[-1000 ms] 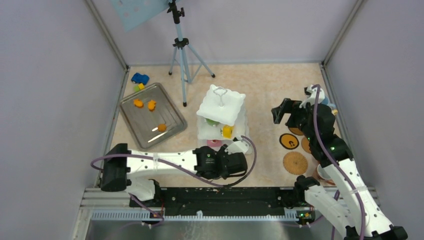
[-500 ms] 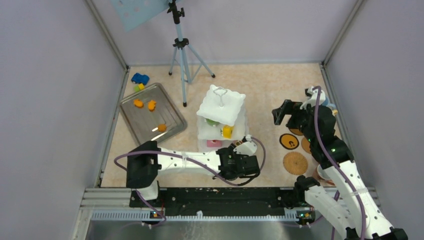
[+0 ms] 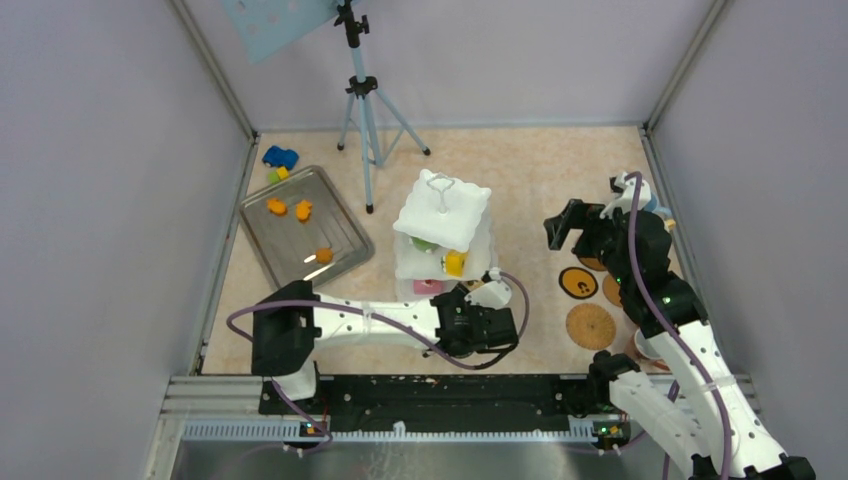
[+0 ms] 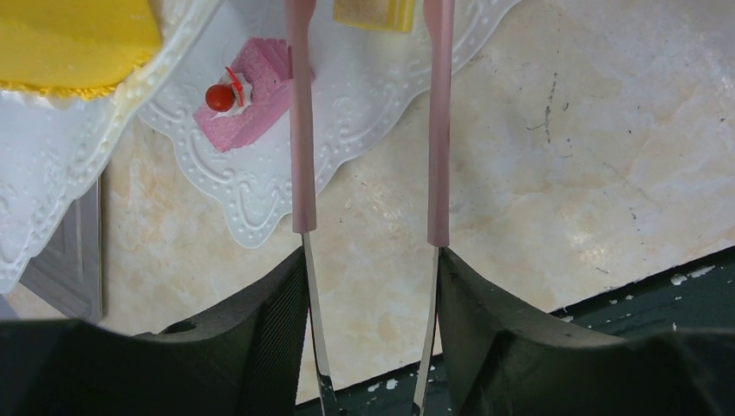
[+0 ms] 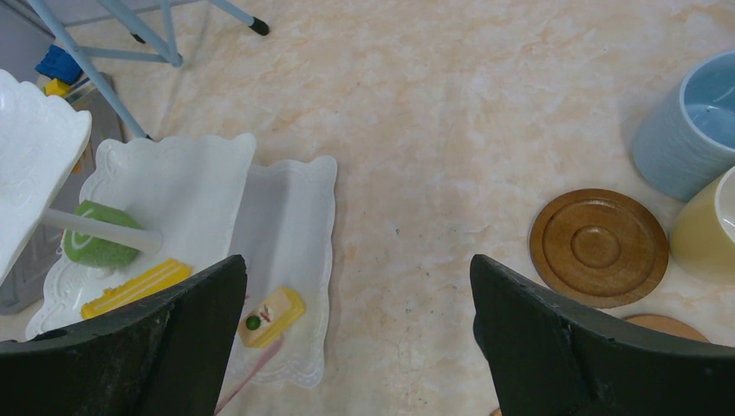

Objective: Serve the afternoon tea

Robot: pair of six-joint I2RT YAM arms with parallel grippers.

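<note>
The left tool (image 4: 371, 286) is clamped on tongs (image 4: 301, 130). The pink tong tips are held apart, with a small yellow pastry between them. In the top view the stand (image 3: 440, 215) is found at 12 o'clock of this tool, just beside it, and the tongs are reached over the stand's bottom tier. On that tier a pink pastry (image 4: 243, 91) with a red cherry is seen at 11 o'clock of the tool, just beside the left tong arm. The small yellow pastry (image 4: 373, 10) is seen at 12 o'clock by the tips; contact cannot be told. On the middle tier a green pastry (image 5: 95, 247) and a yellow bar (image 5: 134, 289) are held.

The right tool (image 5: 355, 277) is spread wide and empty above the desk (image 5: 451, 130). The stand is at 9 o'clock of it. A coaster (image 5: 598, 247), a blue mug (image 5: 685, 130) and a cream mug (image 5: 711, 230) are at 3 o'clock.

Three orange pastries (image 3: 276, 207) are left in the tray (image 3: 300, 235), at 10 o'clock of the left tool.
</note>
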